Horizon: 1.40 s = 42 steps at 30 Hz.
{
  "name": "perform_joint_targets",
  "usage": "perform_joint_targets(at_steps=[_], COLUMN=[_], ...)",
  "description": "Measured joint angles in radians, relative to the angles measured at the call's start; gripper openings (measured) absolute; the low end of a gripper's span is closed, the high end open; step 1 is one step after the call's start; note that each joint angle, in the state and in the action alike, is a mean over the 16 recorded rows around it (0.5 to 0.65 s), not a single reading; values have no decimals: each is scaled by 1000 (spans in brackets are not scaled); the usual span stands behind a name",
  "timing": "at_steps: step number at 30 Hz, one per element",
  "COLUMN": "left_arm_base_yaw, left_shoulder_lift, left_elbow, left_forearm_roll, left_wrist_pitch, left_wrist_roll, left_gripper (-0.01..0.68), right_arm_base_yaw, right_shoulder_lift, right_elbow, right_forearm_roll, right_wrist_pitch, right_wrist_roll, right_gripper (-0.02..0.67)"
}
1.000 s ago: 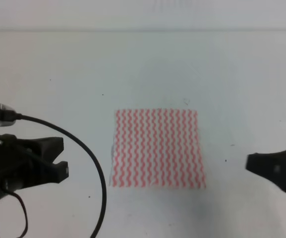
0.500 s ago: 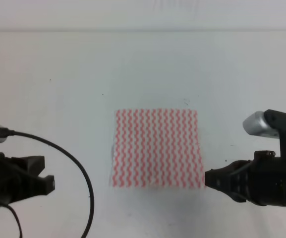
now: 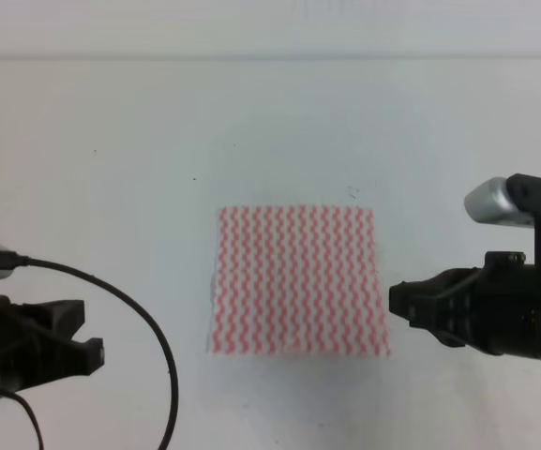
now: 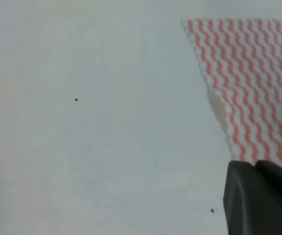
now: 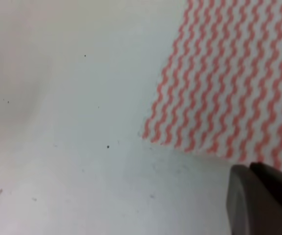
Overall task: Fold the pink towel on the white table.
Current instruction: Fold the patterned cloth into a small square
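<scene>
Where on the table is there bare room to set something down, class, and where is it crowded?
Bare: the wide strip of table beyond the towel, and the patch between the towel and the left gripper. Crowded: the towel's right edge, where the right gripper sits close, and the near left corner with the cable.

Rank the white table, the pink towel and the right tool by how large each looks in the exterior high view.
1. white table, filling almost the whole view.
2. pink towel.
3. right tool, its dark gripper head in view; it sits higher, nearer the camera, so it looks bigger than it is.
</scene>
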Motion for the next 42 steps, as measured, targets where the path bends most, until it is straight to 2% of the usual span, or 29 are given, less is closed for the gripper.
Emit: perform_joint_targets(at_steps=[8, 12, 15, 25, 29, 42], left_arm_base_yaw=[0, 0, 0, 0, -4, -40], left_shoulder_lift=[0, -1, -1, -1, 1, 2], left_elbow=[0, 0, 0, 0, 0, -2], left_forearm_roll=[1, -3, -10, -47, -63, -92], left_wrist_pitch=[0, -2, -9, -37, -42, -39], left_wrist_roll=[2, 2, 2, 4, 5, 11], left_gripper=[-5, -5, -5, -5, -5, -5], right_arm_base_yaw=[-1, 0, 0, 1, 1, 1], right_shoulder_lift=[-1, 8, 26, 156, 222, 363], right_elbow=[-4, -4, -5, -11, -14, -14], right_forearm_roll=[-8, -17, -24, -38, -37, -33], right_wrist_pitch=[-6, -16, -25, -84, -106, -114], right_wrist_roll=[-1, -1, 0, 23, 54, 149], right_gripper=[-14, 10, 57, 273, 330, 343])
